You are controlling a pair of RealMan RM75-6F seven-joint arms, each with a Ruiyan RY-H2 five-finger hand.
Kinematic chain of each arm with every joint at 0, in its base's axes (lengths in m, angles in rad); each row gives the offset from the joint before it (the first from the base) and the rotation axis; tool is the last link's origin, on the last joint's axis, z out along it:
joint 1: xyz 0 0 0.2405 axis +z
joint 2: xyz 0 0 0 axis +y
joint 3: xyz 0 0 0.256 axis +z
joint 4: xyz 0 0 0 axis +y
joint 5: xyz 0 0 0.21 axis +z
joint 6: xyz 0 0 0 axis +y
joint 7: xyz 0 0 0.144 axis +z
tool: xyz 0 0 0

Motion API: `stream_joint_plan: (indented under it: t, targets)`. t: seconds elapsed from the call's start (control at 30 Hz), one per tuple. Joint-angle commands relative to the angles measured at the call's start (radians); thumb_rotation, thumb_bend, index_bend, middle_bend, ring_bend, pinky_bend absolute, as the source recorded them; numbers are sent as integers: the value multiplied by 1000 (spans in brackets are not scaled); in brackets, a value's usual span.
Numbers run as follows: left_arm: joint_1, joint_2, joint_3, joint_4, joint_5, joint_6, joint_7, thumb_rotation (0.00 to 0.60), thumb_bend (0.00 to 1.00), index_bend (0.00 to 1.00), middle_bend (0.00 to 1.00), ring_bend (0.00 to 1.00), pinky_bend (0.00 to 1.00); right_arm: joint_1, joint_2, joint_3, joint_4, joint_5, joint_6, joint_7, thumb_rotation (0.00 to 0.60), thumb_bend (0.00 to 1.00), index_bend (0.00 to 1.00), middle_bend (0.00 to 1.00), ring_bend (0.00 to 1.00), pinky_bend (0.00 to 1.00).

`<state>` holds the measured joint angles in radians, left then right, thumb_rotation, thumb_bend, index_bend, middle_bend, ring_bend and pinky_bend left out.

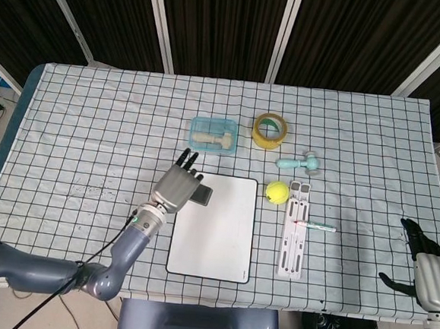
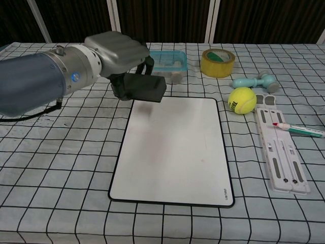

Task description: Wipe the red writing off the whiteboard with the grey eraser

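Note:
The whiteboard (image 1: pixel 216 233) (image 2: pixel 175 150) lies flat at the table's middle, and its surface looks white with no red writing that I can make out. My left hand (image 1: pixel 176 185) (image 2: pixel 114 51) holds the grey eraser (image 1: pixel 200 194) (image 2: pixel 144 87) lifted above the board's far left corner, its shadow falling on the board. My right hand (image 1: pixel 420 260) is held raised at the table's right edge, fingers apart and holding nothing; the chest view does not show it.
A blue lidded box (image 1: pixel 213 135) and a yellow tape roll (image 1: pixel 271 130) stand behind the board. To its right are a tennis ball (image 1: pixel 277 191), a teal handled tool (image 1: pixel 299 164), a white strip holder (image 1: pixel 294 231) and a red-tipped marker (image 1: pixel 314 226).

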<state>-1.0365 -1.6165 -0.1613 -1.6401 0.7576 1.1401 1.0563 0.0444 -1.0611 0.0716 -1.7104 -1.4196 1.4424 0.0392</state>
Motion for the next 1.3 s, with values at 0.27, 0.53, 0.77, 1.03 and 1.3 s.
stream_joint_plan:
  t: [0.27,0.53,0.77,1.03,1.3]
  targets:
    - [117,283,70,-106,47,1,-112,600,356,441,486,0,15,3,-3,1,-4,1,-3,-12,600,80,59,106,201,215]
    - [179,315,131,3,135,-86,-282,600,356,441,485,0,15,4,-5,3,-6,8,-4,-17,600,80,59,107,200,215]
    - [210,264,175,104,178,-138,-343,600,356,439,484,0,14,3,-8,3,-2,4,2,-18,600,80,59,106,201,215]
    - [222,201,188,185,198,-165,-360,600,355,426,476,0,13,4,-6,5,-2,3,2,-14,600,80,59,106,201,215]
    - [224,171,192,199,212,-168,-341,600,263,323,412,0,12,3,-5,4,-2,3,2,-12,600,80,59,106,201,215]
